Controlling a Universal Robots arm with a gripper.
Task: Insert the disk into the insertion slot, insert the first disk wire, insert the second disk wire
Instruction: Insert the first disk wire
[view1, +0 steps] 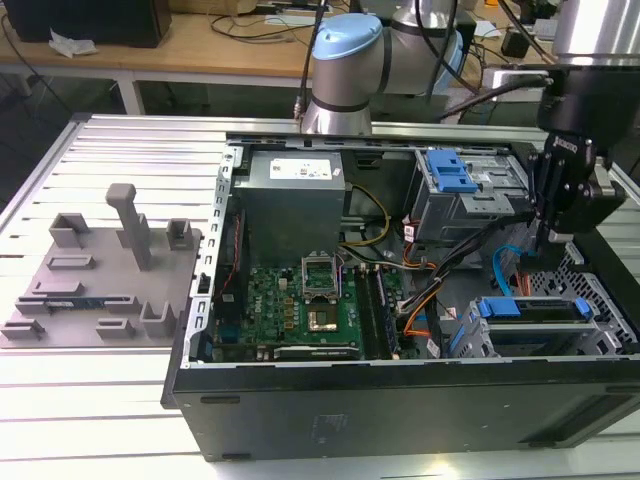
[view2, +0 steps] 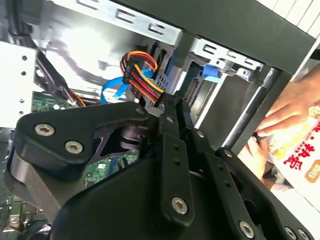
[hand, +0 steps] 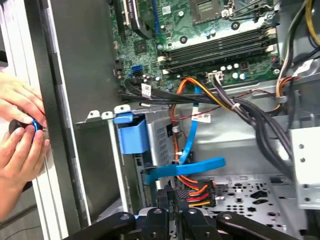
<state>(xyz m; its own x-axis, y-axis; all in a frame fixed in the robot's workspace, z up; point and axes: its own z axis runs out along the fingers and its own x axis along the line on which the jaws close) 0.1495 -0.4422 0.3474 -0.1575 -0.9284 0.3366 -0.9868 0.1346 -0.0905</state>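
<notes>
Pinching the coloured wire (view2: 142, 70) close to its end, my jaws are pressed nearly together. The exact grip spot is hidden behind my own fingers (view2: 167, 130). My gripper (view2: 172, 100) is matte black metal with bolted links and round screw heads. In the exterior view I hang inside the case (view1: 400, 410), just above the slot (view1: 520, 340).

The disk (view1: 530, 308) sits in that slot, in the low cage at the exterior view's right, near the case's front wall. Its frame is bright blue plastic, smooth, and runs across the cage mouth. The body is mostly tucked inside, showing as a thin dark slab edge. In the first wrist view a blocky blue tab sticks out beside the cage wall.

The slot is grey sheet metal, folded and perforated with small holes.

The wire is a bundle of red, orange, yellow and black strands with glossy insulation. A blue cable (hand: 185, 167), flat and ribbon-like, loops just beside it.

The board (view1: 300, 300) is green and densely studded with parts. The table (view1: 120, 150) is ribbed aluminium, and a grey blocky fixture (view1: 100, 270) lies on it at the exterior view's left.

A person's hands (hand: 20, 135) rest at the case's outer wall, holding something small, black and blue.
</notes>
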